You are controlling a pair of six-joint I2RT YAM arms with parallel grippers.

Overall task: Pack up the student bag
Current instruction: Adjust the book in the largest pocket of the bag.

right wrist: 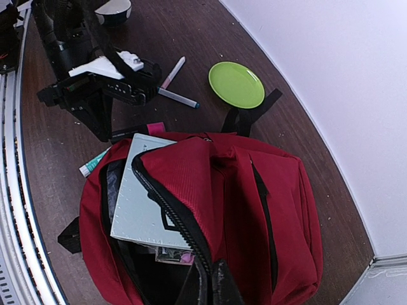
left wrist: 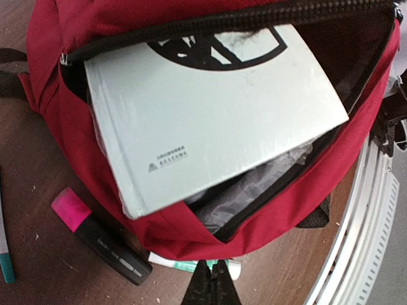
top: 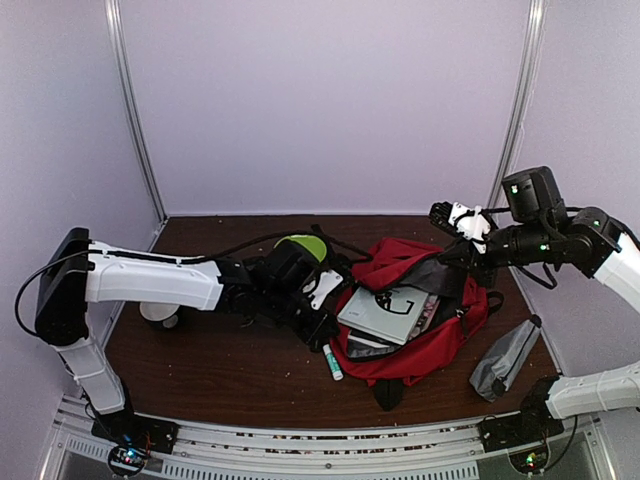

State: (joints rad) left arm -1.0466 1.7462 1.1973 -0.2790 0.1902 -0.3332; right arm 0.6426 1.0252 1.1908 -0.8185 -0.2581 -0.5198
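Robot lab cell, plain white walls (top: 330,110), metal frame posts (top: 135,110)

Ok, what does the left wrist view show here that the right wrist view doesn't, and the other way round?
Only the left wrist view: the small print on the grey book cover and what looks like crumpled plastic tucked beneath it. Only the right wrist view: the green plate, the bowl and the left arm seen from outside. Both: the open red student bag, the book sticking out of it, and the pink-capped marker beside the bag.
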